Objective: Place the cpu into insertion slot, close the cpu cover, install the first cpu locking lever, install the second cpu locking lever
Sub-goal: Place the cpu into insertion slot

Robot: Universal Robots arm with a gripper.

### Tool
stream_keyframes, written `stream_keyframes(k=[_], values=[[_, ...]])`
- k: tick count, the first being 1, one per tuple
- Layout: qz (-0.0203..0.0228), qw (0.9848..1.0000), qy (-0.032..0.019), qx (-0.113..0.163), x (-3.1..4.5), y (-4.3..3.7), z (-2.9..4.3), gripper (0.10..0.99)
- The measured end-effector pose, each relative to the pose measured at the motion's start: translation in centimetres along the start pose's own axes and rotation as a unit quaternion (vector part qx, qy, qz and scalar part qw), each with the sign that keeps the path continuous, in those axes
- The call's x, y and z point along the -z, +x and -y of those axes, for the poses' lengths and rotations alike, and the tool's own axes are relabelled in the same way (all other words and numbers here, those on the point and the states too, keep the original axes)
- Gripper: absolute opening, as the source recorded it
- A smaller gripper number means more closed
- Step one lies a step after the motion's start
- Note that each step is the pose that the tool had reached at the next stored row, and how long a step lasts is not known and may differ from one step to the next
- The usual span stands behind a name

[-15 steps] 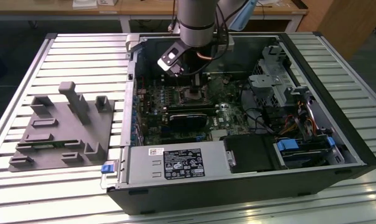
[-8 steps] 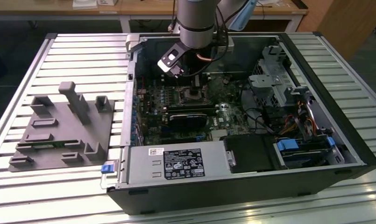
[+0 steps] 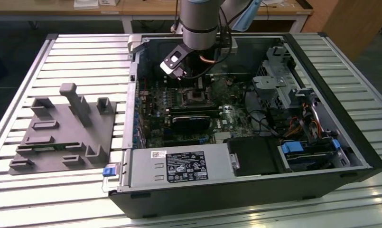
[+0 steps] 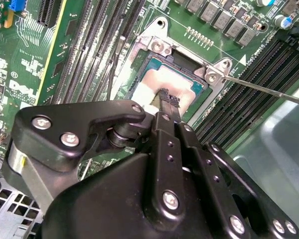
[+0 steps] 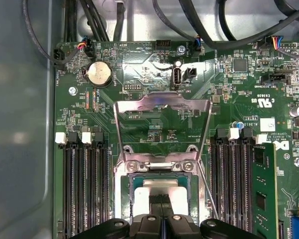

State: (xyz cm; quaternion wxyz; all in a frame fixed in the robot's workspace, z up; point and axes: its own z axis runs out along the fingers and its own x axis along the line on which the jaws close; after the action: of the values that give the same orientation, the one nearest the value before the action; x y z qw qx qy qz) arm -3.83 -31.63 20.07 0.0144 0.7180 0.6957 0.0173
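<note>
Cpu (image 4: pixel 162 82) seated in insertion slot (image 4: pixel 157 45). Surroundings: slatted metal table (image 3: pixel 83 47), wooden bench (image 3: pixel 146 7) behind; open black computer case (image 3: pixel 241 199), white printed label (image 3: pixel 185 167) on power supply (image 3: pixel 146 168); green board (image 5: pixel 229 99); cpu cover (image 5: pixel 162 101) raised; gripper (image 4: pixel 168 98) jaws closed, tips on cpu.

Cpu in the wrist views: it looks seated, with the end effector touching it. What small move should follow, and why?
Probably lift the end effector straight up. The cpu appears to lie flat inside the insertion slot, while the cpu cover is tipped open, and the end effector resting on the chip would block its closing.
</note>
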Motion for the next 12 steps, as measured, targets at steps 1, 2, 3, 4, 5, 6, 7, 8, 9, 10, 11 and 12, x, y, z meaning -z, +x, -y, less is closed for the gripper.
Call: stream_keyframes(k=[1, 2, 3, 4, 5, 6, 7, 8, 9, 10, 11, 12], values=[[0.0, 1.0, 0.0, 0.0, -0.04, 0.0, 0.0, 0.106], [0.0001, 1.0, 0.0001, 0.0, -0.06, 0.0, 0.0, 0.106], [0.0002, 1.0, 0.0001, 0.0, -0.08, -0.01, 0.01, 0.106], [0.0003, 1.0, 0.0002, 0.0, -0.1, -0.01, 0.01, 0.106], [0.0004, 1.0, 0.0002, 0.0, -0.1, -0.01, 0.01, 0.106], [0.0003, 1.0, 0.0002, 0.0, -0.11, -0.01, 0.01, 0.106], [0.0002, 1.0, 0.0001, 0.0, -0.12, 0.0, 0.01, 0.106], [0.0002, 1.0, 0.0001, 0.0, -0.12, 0.0, 0.01, 0.106], [0.0002, 1.0, 0.0001, 0.0, -0.12, 0.0, 0.01, 0.106], [0.0001, 1.0, 0.0, 0.0, -0.12, 0.0, 0.01, 0.106], [0.0, 1.0, 0.0, 0.0, -0.11, 0.0, 0.01, 0.106], [-0.0001, 1.0, -0.0001, 0.0, -0.07, 0.0, 0.0, 0.106]])
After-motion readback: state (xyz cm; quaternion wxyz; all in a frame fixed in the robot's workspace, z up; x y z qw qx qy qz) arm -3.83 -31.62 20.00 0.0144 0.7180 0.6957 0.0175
